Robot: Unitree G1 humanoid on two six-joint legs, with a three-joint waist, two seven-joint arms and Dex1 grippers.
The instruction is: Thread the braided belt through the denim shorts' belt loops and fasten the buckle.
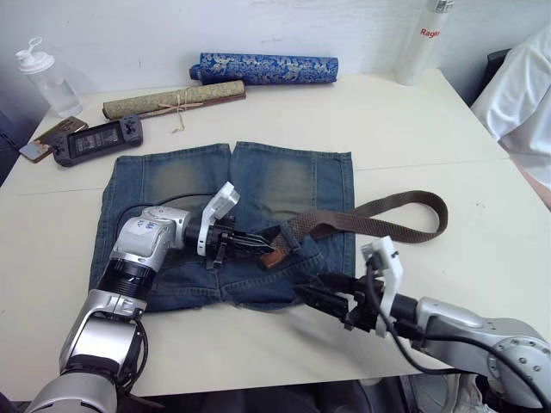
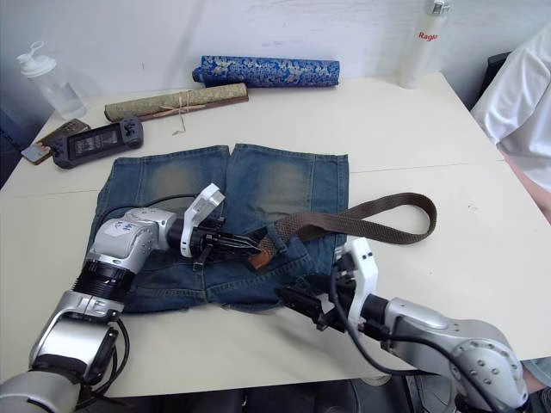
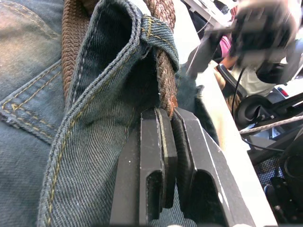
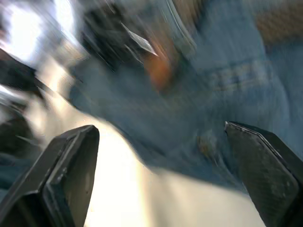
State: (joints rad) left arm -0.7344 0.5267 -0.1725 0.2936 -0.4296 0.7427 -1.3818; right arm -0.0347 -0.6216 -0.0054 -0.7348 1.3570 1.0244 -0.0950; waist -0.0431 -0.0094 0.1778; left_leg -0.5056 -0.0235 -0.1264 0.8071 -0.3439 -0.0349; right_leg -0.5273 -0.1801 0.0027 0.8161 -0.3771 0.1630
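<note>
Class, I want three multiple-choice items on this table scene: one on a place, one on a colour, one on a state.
1. Where does the blue patterned roll lie?
A. beyond the denim shorts
B. on the shorts
C. by the right pincer

2. The braided belt is
A. white
B. dark brown
C. green

3. The left pincer is
A. wide open
B. shut on the belt's end
C. holding a bottle

Key: 1 A, near the table's far edge; 2 B, brown weave; 3 B, left wrist view shows its fingers pinching the strap.

The cream table (image 1: 413,138) carries the denim shorts (image 1: 258,185) at centre, the braided belt (image 1: 405,219) looping toward 3 o'clock, 2 rolls at 12, a handheld console (image 1: 96,140) and bottle (image 1: 47,79) at 10.
</note>
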